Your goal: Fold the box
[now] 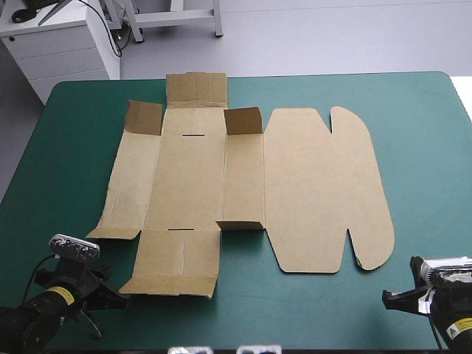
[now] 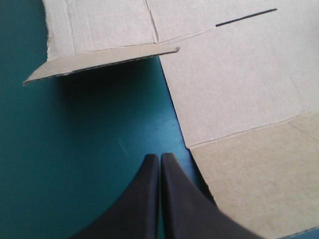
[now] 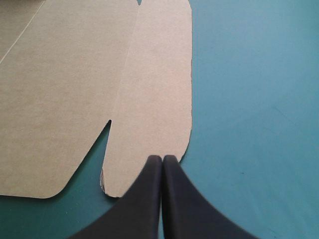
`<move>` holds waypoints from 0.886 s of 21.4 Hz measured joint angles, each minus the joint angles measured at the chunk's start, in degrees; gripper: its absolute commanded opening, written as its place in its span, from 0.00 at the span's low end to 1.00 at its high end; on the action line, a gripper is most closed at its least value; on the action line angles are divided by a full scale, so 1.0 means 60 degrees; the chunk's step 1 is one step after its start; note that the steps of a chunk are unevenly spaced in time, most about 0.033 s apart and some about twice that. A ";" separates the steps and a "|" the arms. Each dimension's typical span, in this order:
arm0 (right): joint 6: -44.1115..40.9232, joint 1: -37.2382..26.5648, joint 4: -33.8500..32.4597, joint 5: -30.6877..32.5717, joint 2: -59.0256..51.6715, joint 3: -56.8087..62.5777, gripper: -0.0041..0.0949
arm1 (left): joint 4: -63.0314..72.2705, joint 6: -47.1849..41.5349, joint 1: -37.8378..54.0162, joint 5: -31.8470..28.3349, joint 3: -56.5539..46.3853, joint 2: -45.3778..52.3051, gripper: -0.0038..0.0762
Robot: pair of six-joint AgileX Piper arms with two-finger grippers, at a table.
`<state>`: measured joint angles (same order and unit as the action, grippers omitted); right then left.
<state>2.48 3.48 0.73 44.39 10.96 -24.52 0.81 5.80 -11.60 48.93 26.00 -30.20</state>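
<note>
We see the box (image 1: 243,192) lying as a flat cut sheet of brown board in the middle of the teal-green cover (image 1: 420,147), its far end flap reaching the table's far edge. Its wide lid panel (image 1: 317,192), with rounded corners, spreads toward the right side. The narrower panels lie toward the left, and their small corner flaps (image 1: 243,121) are tipped up a little from the sheet. The near end flap (image 1: 171,285) has its lip bent upward.

The left gripper (image 1: 122,299) sits low by the table's near left corner, apart from the sheet. In its own wrist view we find its black fingers (image 2: 144,199) pressed together into one point with nothing between them. They hang over bare cover just beside the board's edge. Ahead of them a raised flap (image 2: 99,62) casts a shadow on the cover, and farther on a thin slot (image 2: 246,17) shows in the board.

The right gripper (image 1: 389,298) waits by the near right corner. Its fingers (image 3: 184,204) are likewise clenched and empty, their tip in the air, clear of the lid's outer tab (image 3: 154,89). They do not touch the board. A narrow notch (image 3: 107,125) parts that tab from the lid panel beside it
</note>
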 measured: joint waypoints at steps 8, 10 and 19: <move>0.0000 0.0000 0.0000 0.0000 0.0000 0.0000 0.02 | -0.0135 0.0000 0.0000 0.0532 0.1274 -0.0220 0.04; 0.0000 0.0000 0.0000 0.0000 0.0000 0.0000 0.02 | -0.0135 0.0000 0.0000 0.0513 0.2028 -0.0610 0.04; 0.0000 0.0000 0.0000 0.0000 0.0000 0.0000 0.02 | -0.0135 0.0192 0.0000 0.0428 0.4869 -0.4652 0.07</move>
<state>2.48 3.48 0.73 44.39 10.96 -24.52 0.00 6.95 -11.60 51.50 55.22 -58.12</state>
